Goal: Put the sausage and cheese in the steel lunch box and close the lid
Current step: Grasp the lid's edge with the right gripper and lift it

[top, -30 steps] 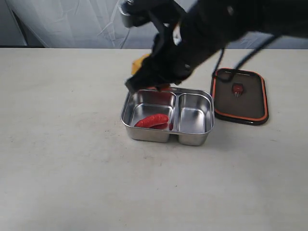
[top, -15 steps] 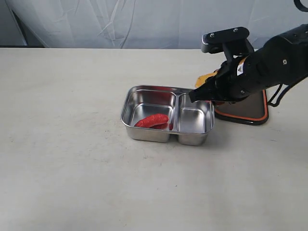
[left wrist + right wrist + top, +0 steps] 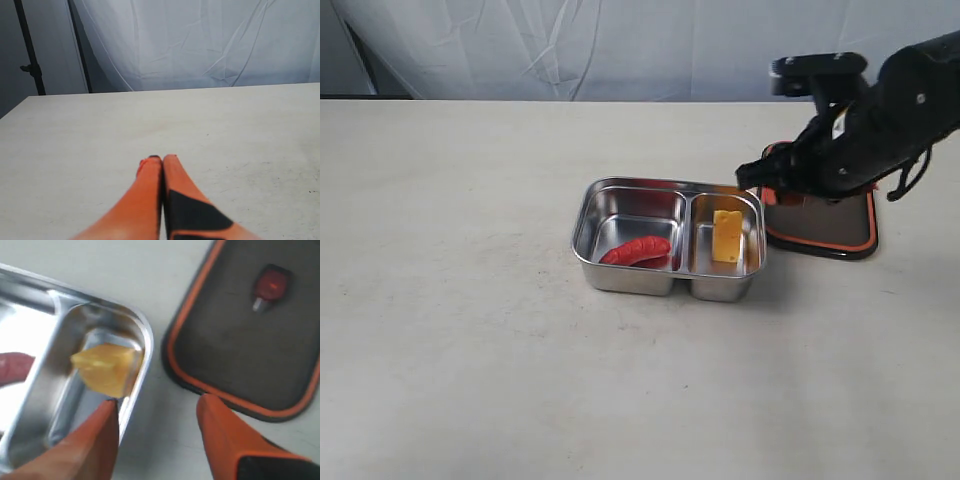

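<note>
In the exterior view, a shiny stainless-steel rectangular lunch box [image 3: 620, 281] with two compartments sits on the pale tabletop [image 3: 460, 330]. A small glossy red curved sausage [image 3: 636, 250] lies in its left compartment. A yellow-orange cheese wedge [image 3: 727, 236] rests in the right one, close to the outer wall. Just to the right of the box, a dark translucent lid with an orange rim [image 3: 823, 226] lies flat on the table. The black right gripper [image 3: 760, 181] hovers above the lid's near-box edge (from here I cannot tell how its jaws are set). The left arm does not show in this view.

In the left wrist view, the left gripper [image 3: 161, 159] has its orange fingers [image 3: 145, 192] pressed together with nothing between them. It is over bare table, with a white draped backdrop [image 3: 200, 45] behind.

In the right wrist view, the right gripper [image 3: 157, 400] has its orange fingers [image 3: 225, 435] spread wide and empty. One tip is over the box rim [image 3: 145, 340] and the other is at the lid's [image 3: 235, 345] orange edge. The cheese [image 3: 107, 367] leans on the compartment wall near a corner. A sliver of the sausage [image 3: 14, 367] shows beyond the divider. A narrow strip of table separates the box and the lid, and the lid's small red valve tab [image 3: 270, 286] sits at its centre.
</note>
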`<state>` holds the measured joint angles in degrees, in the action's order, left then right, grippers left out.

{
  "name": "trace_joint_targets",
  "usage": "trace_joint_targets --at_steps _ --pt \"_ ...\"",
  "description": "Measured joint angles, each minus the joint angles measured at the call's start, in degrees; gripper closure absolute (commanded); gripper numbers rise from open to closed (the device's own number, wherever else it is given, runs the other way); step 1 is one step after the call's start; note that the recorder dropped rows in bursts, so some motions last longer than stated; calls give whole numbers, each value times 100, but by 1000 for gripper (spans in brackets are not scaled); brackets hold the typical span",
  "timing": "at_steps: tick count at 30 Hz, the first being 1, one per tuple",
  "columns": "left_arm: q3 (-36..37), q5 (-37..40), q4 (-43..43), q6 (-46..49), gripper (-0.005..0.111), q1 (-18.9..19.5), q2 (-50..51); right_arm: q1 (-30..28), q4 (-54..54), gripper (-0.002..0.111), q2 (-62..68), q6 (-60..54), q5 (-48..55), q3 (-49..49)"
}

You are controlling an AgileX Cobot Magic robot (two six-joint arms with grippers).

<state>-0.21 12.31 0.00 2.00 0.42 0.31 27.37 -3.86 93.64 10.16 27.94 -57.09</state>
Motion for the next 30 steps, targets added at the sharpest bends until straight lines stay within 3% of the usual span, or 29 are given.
trace_joint_targets --at_steps 7,30 --pt "0 0 0 0 107 0 0 -1407 -160 60 271 268 428 -138" --pt "0 0 0 0 107 0 0 -1566 -1134 60 2177 846 -52 -908"
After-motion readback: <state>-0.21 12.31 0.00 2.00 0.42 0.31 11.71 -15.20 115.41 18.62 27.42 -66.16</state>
